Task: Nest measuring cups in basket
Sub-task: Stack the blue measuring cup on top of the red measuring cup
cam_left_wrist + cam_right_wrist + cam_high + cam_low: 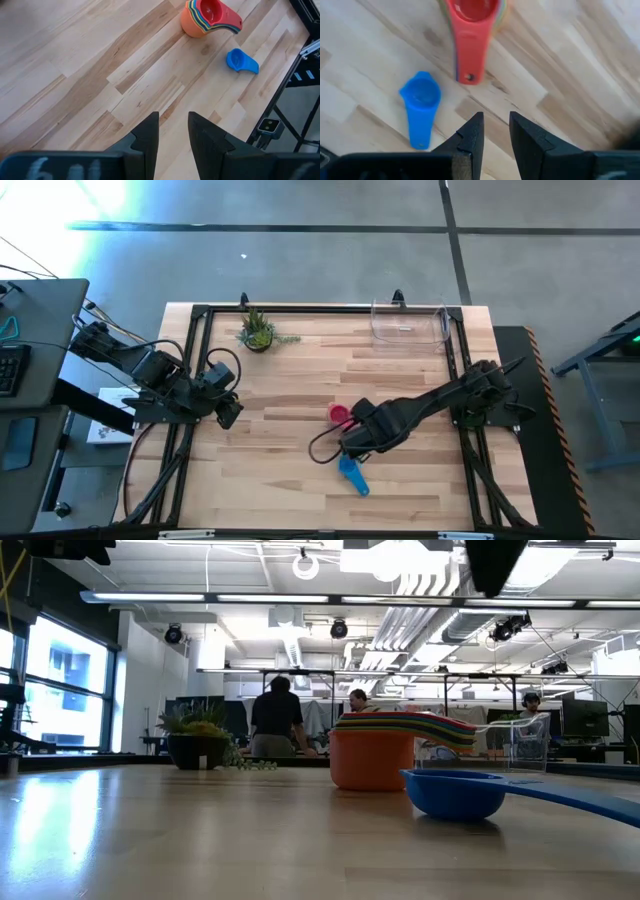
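- The left gripper (230, 413), dark and angular, waits over the left side of the table. Its two fingers (148, 135) stand a narrow gap apart and hold nothing.
- A small potted green plant (257, 331) with thin spiky leaves stands at the far left part of the table.
- The table (290, 470) is made of pale wooden planks with visible grain, in a black metal frame.
- A stack of smooth plastic measuring cups (206, 17) stands near the middle of the table. An orange cup is outside, coloured rims show between, and a red cup with a flat handle is on top.
- The right gripper (350, 442) hovers just near of this stack. Its fingers (471, 138) are only slightly apart and empty.
- A blue plastic measuring cup (421, 109) with a short flat handle lies alone on the wood, just beside the stack.
- The clear plastic rectangular basket (409, 324) with rounded corners stands at the far right, well apart from the cups.
- Behind the table is a large room with ceiling pipes, windows and people (276, 716).
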